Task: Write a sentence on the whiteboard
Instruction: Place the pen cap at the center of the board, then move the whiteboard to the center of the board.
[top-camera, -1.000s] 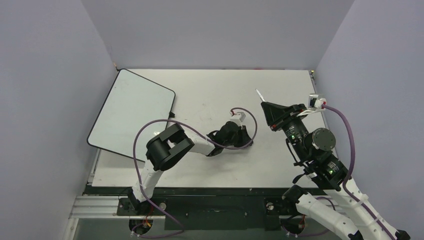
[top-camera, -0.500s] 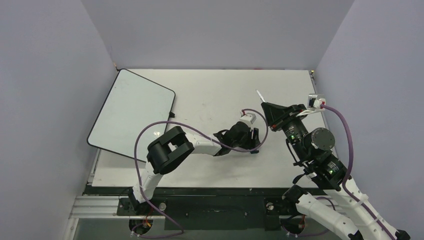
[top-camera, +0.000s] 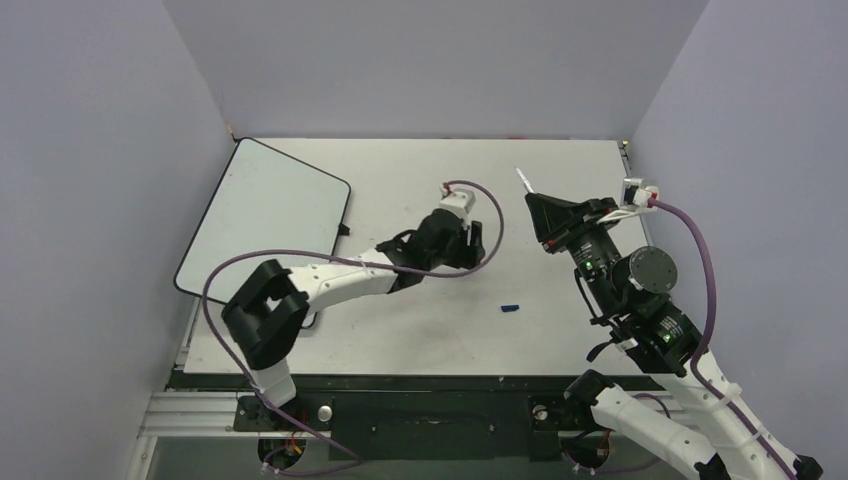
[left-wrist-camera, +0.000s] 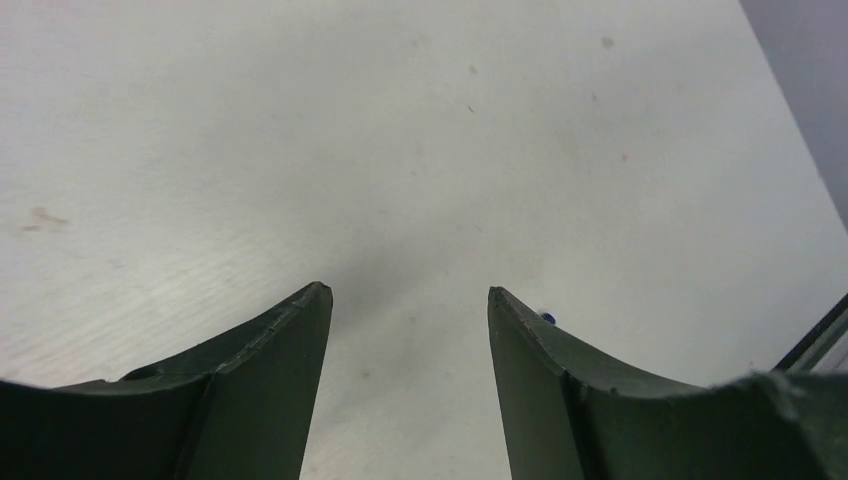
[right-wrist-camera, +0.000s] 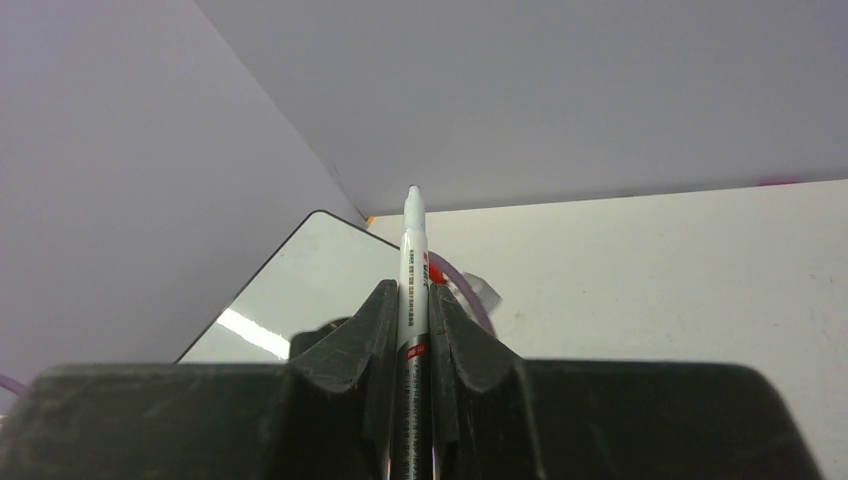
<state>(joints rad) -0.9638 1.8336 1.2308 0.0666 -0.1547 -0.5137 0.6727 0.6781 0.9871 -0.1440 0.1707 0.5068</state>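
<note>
The whiteboard lies at the table's far left, tilted, and its surface is blank; no sentence shows on it. My right gripper is shut on a white marker with its bare tip pointing up and away, held above the table's right half. In the right wrist view the marker stands between the fingers, with the whiteboard beyond. My left gripper is open and empty over the table's middle. A small blue cap lies on the table, and peeks past my right finger.
The matte white table is enclosed by grey walls on three sides. The left arm's purple cable loops above its wrist. A black rail runs along the near edge.
My left arm has swung back and left, away from the near centre, leaving the blue cap lying on the table. My right gripper with the marker has shifted slightly up.
</note>
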